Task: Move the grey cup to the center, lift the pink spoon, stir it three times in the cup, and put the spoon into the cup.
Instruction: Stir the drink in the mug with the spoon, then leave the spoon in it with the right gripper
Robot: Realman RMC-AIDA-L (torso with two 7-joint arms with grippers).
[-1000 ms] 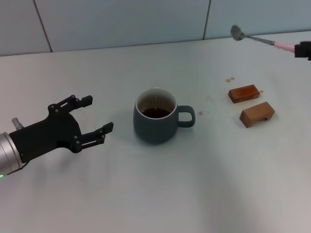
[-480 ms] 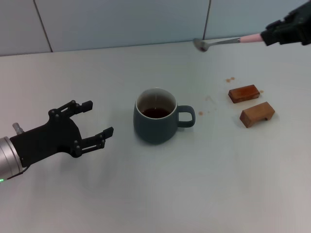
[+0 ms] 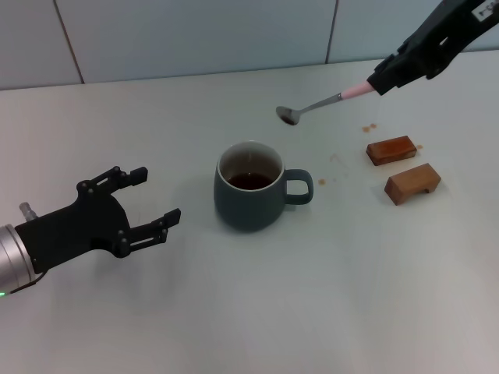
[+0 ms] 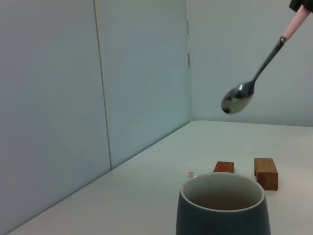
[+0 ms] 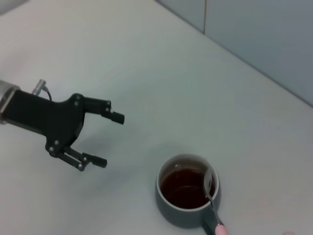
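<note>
In the head view the right hand (image 3: pixel 387 78) covers the upper end of the pink spoon (image 3: pixel 323 103), and its fingers cannot be made out against the dark arm, which runs off the top edge. The left wrist view cuts off the lower body of the grey cup (image 4: pixel 223 209); its liquid is hidden behind the rim. The right wrist view crops the spoon's handle at the edge.

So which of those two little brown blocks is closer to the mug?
The lower wooden block, the paler one lying nearer the robot; it sits beside the grey cup's handle. The darker block lies farther back.
</note>
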